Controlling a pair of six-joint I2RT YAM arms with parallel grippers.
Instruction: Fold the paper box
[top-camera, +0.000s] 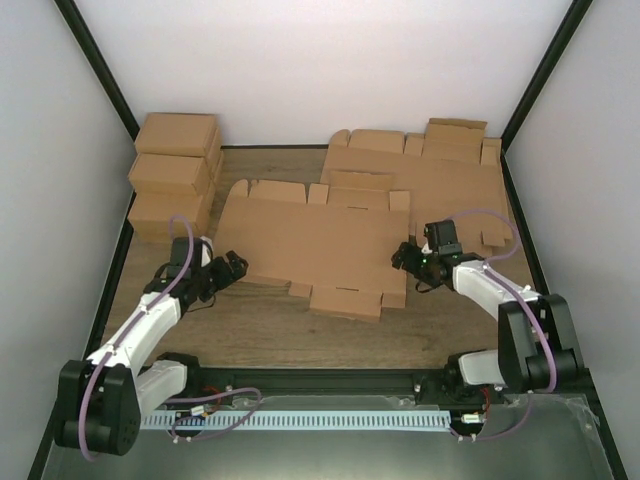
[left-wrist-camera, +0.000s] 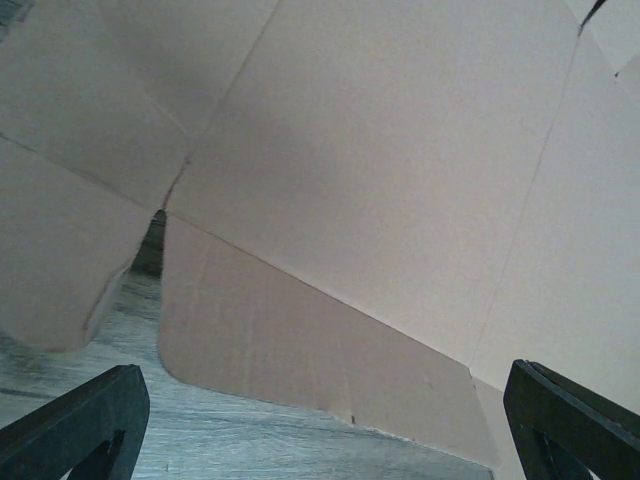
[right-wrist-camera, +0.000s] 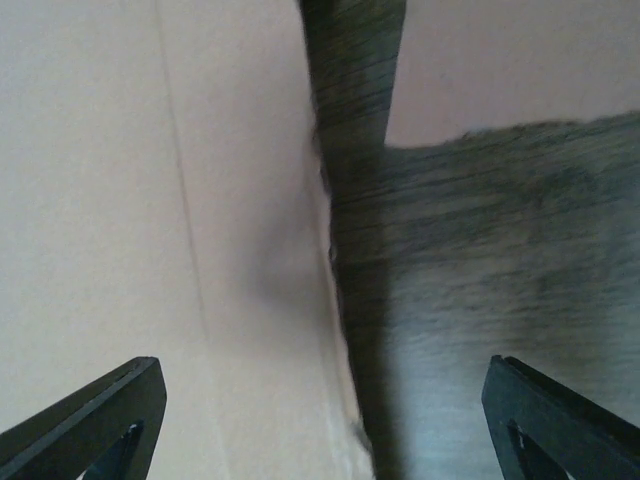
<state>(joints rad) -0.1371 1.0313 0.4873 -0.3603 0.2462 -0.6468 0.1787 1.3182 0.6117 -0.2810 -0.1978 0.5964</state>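
The paper box lies flat and unfolded on the wooden table, a brown die-cut piece with flaps along its edges. My left gripper sits at its near-left corner, open. In the left wrist view the box fills the frame and a rounded flap lies just ahead of the wide-apart fingers. My right gripper is at the box's right edge. In the right wrist view that edge runs between the spread fingers, slightly lifted off the table, and nothing is clamped.
Several folded brown boxes are stacked at the back left. A sheaf of flat cardboard blanks lies at the back right, partly under the box's far edge. Bare wood table shows in front of the box.
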